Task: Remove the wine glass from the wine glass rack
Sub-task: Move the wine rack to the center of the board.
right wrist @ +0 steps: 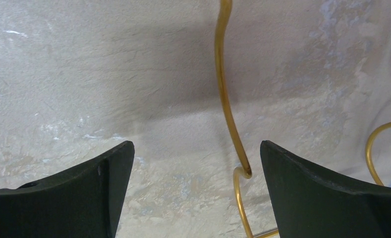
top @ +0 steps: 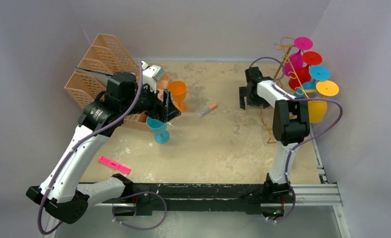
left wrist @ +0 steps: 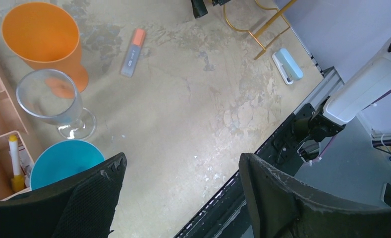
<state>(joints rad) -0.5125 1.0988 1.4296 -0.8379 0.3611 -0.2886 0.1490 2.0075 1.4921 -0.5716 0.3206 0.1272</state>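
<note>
**Position of the task's things.** The wine glass rack [right wrist: 224, 100] stands at the far right corner of the table [top: 223, 148]. Four glasses hang on it, foot up and bowl down: a magenta wine glass [top: 293, 63], a red wine glass [top: 302, 75], a blue wine glass [top: 320, 73] and a yellow wine glass [top: 317, 110]. Their long axes are judged close to upright.

**Right pincer [top: 246, 97].** Fingers spread wide and holding nothing. It points down at the table, just left of the rack. In the wrist view a thin gold wire of the rack passes between the fingers, nearer the right-hand one. No glass shows there.

**Governing relation.** In the overhead view, with 12 o'clock away from the arm bases, the magenta glass lies at about 2 o'clock from the right pincer. The red lies between 2 and 3 o'clock, the yellow near 3 o'clock. All hang above the pincer's level, so the approach is judged to need a rise and a turn toward 3 o'clock.

**Left pincer [top: 167, 106].** Fingers wide and holding nothing. It is at 9 o'clock across the table, well apart from the rack. The right arm is the nearer one.
</note>
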